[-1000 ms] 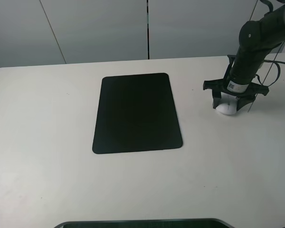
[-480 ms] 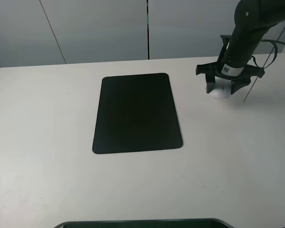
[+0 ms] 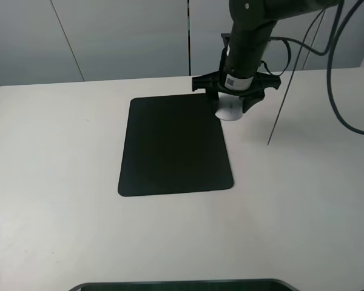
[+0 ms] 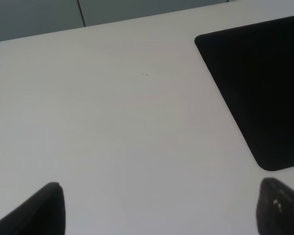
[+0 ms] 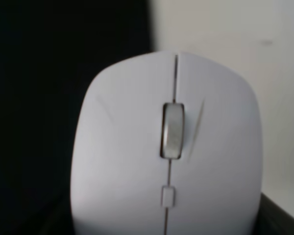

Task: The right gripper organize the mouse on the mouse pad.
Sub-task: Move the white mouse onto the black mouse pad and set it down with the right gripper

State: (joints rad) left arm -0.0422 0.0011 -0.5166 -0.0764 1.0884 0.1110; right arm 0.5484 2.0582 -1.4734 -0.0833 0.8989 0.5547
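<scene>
With the right gripper [image 3: 231, 107] closed on the mouse [image 3: 229, 111], hangs astride the far right edge of the mouse pad [image 3: 170, 145] (carried leftward off the open table within the last second). Puts transport nearly done; leaves, by judgement, centring, lowering and release.

One mouse [image 3: 229, 111], one pad [image 3: 170, 145] and one table [image 3: 60, 182] are in view. There are two grippers, the right gripper [image 3: 232, 109] at the pad's far right corner and the left gripper [image 4: 161, 215] seen only by its two fingertips [image 4: 39, 210] in its wrist view.
</scene>
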